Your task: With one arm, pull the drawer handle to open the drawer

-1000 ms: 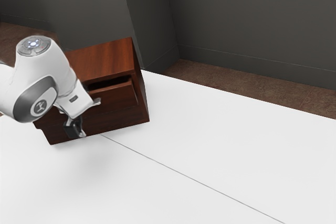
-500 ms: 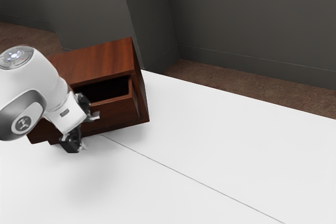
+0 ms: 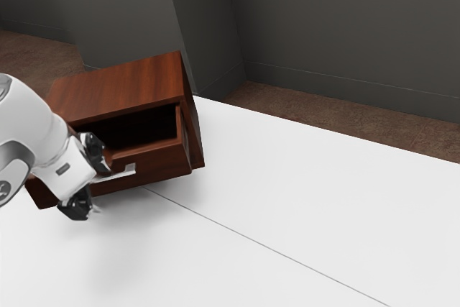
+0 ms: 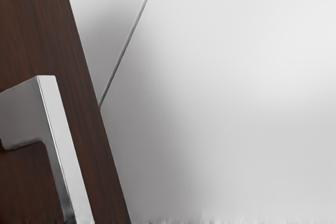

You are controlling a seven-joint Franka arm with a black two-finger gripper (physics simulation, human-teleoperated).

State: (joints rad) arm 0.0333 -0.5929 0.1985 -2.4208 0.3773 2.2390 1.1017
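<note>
The drawer [image 3: 151,159] stands partly open in the cabinet [image 3: 122,88] at the exterior view's left. Whether the gripper [image 3: 77,208] is closed on the handle [image 3: 123,172] cannot be determined. Risk: an off-axis pull may slip off the handle.

White tabletop [image 3: 309,192], flat, w/ thin dark seam [image 3: 251,239] running diag. across it. Dark grey walls [image 3: 345,12] behind, grey baseboard [image 3: 359,82] along btm. Brown floor [image 3: 345,116] btwn table edge & wall.
</note>
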